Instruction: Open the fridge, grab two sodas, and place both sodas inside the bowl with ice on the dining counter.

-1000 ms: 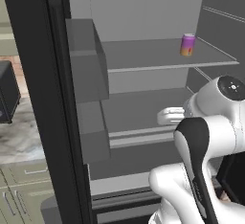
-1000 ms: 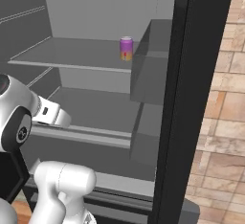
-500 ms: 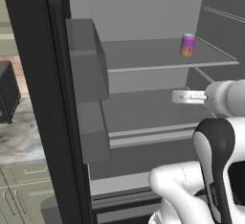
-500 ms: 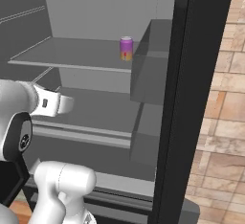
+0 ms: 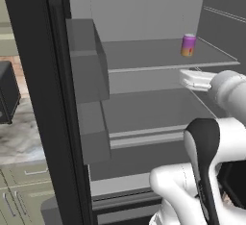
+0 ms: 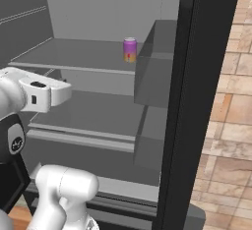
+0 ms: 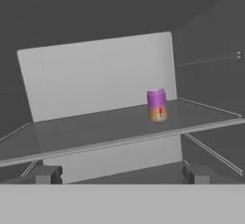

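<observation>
The purple-to-orange soda can point(image 5: 188, 44) point(image 6: 130, 50) point(image 7: 157, 105) is standing upright on the upper glass shelf point(image 5: 144, 56) point(image 6: 74, 54) point(image 7: 110, 129) of the open fridge point(image 5: 144, 7) point(image 6: 98, 8), toward the right side of the shelf in the hand view. The end effector point(image 7: 122, 174) is sitting below the front edge of that shelf, well apart from the can, with its 2 fingertips point(image 7: 48, 174) spread wide and gripping nothing. A door bin point(image 5: 89, 60) point(image 6: 157, 64) is hanging on each open door.
</observation>
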